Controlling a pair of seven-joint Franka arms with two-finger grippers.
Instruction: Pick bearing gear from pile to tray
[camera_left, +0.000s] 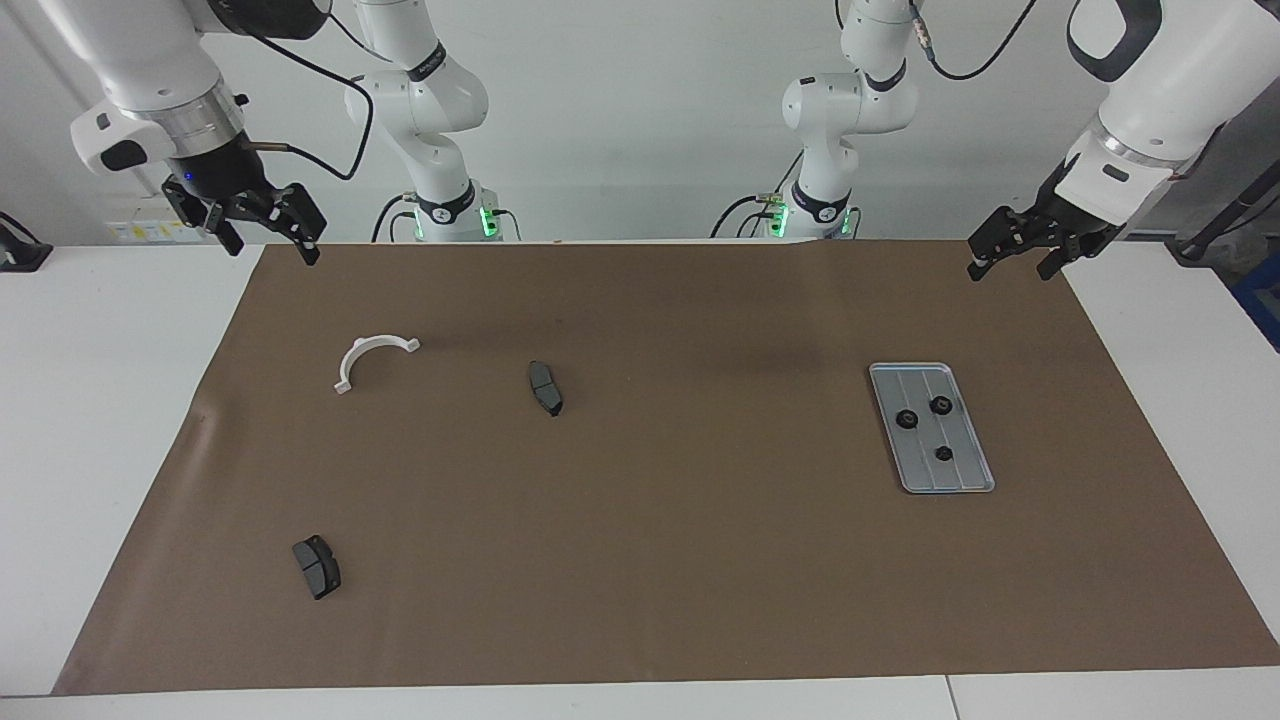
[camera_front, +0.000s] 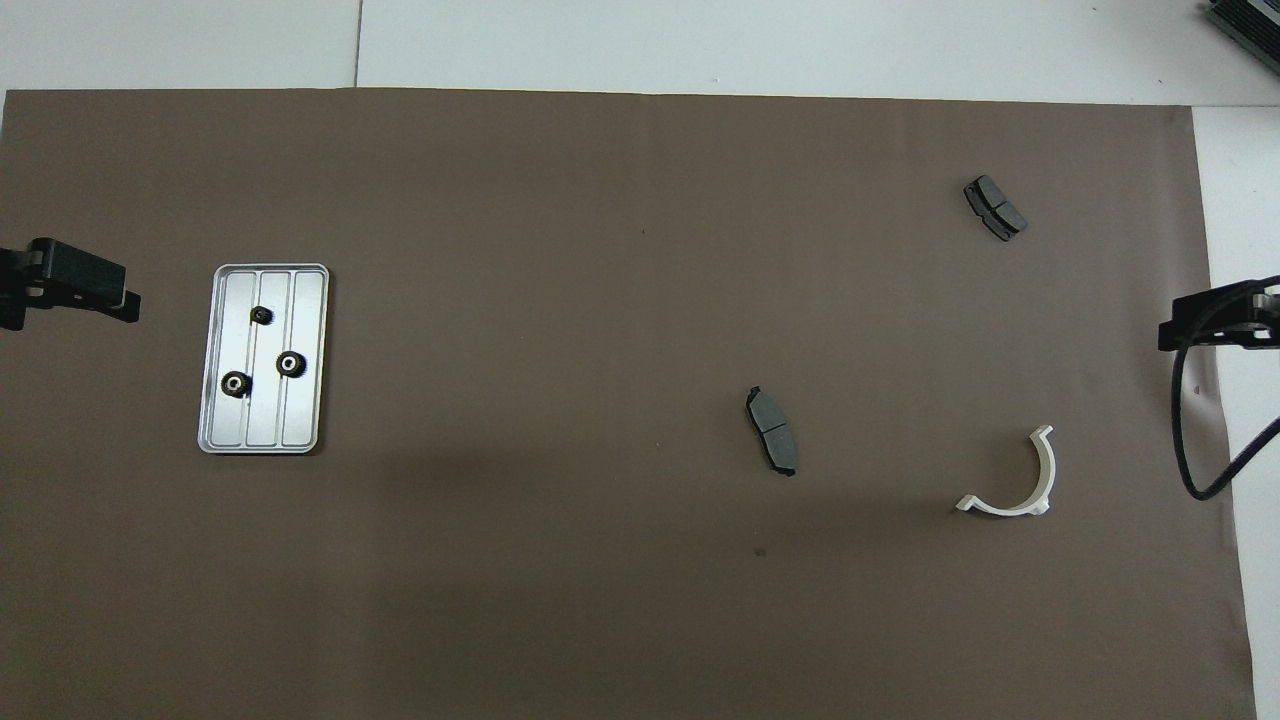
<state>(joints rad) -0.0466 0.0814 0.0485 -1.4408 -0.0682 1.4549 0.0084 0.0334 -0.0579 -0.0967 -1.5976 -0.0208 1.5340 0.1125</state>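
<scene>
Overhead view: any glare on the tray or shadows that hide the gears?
Overhead view: the tray shines pale but all three gears stay distinct; a soft shadow darkens the brown mat beside it. Facing view: even light, faint shadow bands on the mat, gears readable.

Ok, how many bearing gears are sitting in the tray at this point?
3, all on the tray: one gear and a second side by side toward the robots' end, a smaller third farther out. None appears hidden.
</scene>
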